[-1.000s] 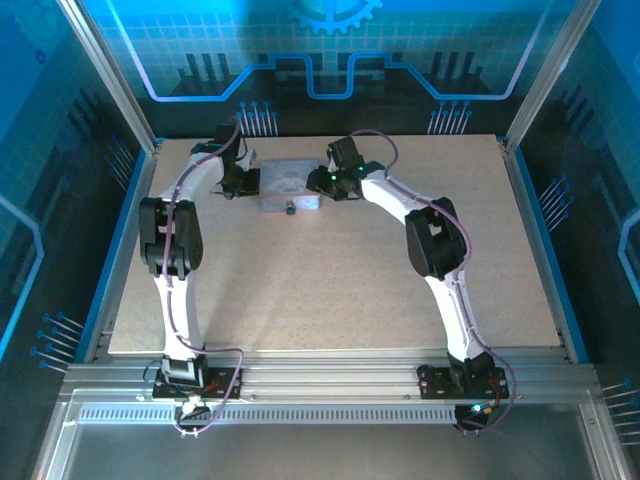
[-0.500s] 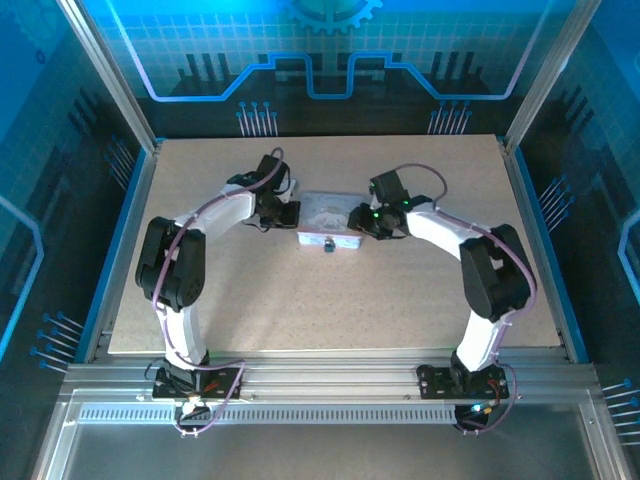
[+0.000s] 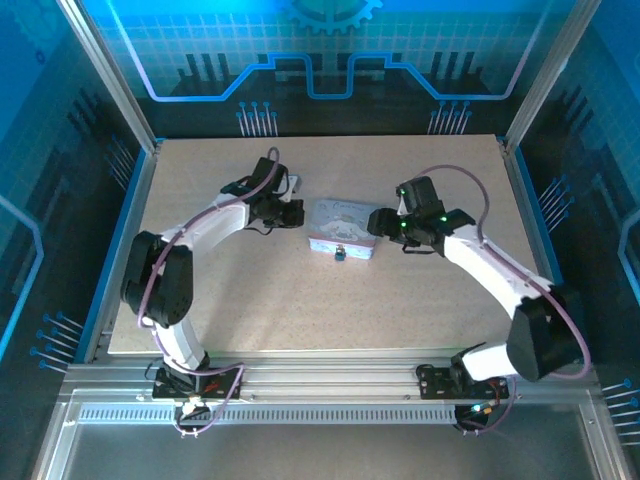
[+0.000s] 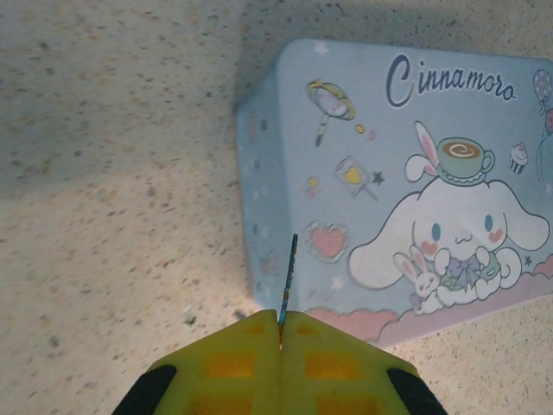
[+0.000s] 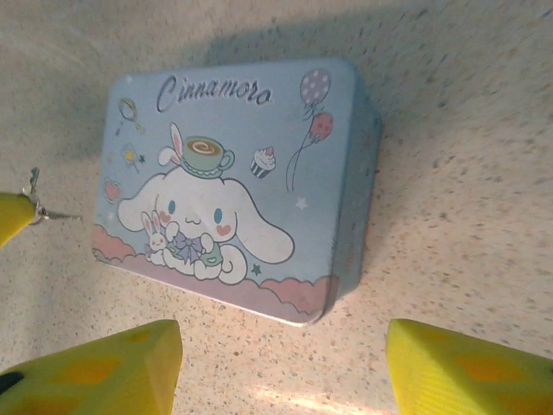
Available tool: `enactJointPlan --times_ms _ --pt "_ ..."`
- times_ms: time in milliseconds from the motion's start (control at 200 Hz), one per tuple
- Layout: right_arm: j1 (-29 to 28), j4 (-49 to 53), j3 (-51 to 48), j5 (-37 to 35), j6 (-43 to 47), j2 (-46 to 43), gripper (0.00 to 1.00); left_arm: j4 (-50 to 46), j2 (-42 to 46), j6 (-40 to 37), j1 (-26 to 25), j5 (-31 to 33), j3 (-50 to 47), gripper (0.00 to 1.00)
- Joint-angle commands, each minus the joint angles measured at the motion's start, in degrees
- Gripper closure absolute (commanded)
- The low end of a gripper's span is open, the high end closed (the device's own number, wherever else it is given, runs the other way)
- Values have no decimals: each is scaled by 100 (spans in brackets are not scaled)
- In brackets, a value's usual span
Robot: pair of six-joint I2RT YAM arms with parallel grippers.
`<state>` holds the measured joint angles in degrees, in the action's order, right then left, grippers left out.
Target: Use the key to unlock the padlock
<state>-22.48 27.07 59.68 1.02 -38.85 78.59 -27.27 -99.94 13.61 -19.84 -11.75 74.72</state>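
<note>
Two grippers are placed at the ends of the printed tin [image 3: 342, 228]: the key [image 4: 288, 277] is pinched in the closed left gripper [image 4: 281, 327], blade aimed at the tin's left end wall, while the padlock [image 3: 340, 252] is seen round the corner on the near long side, and the right gripper [image 5: 281, 350] is spread apart.
</note>
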Motion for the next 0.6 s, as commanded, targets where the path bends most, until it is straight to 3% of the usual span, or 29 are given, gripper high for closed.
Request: enactJointPlan --times_ms 0,170,305,450,595 --pt "-373 727 -135 -953 61 -519 36 94 587 -55 220 -208 -343 100" --pt "-1746 1408 -49 -2446 -749 -609 40 195 1451 -272 331 -193 -1064 100" --pt "-2702 1104 -123 -2896 -1481 -198 41 242 2134 -368 340 -444 -1650 100" --pt "-3025 730 155 -2857 -1789 761 43 274 2837 -263 336 -1145 -2264 100" --pt "-3153 870 924 -3018 -1901 1779 47 191 3505 -211 332 -1378 -2827 100"
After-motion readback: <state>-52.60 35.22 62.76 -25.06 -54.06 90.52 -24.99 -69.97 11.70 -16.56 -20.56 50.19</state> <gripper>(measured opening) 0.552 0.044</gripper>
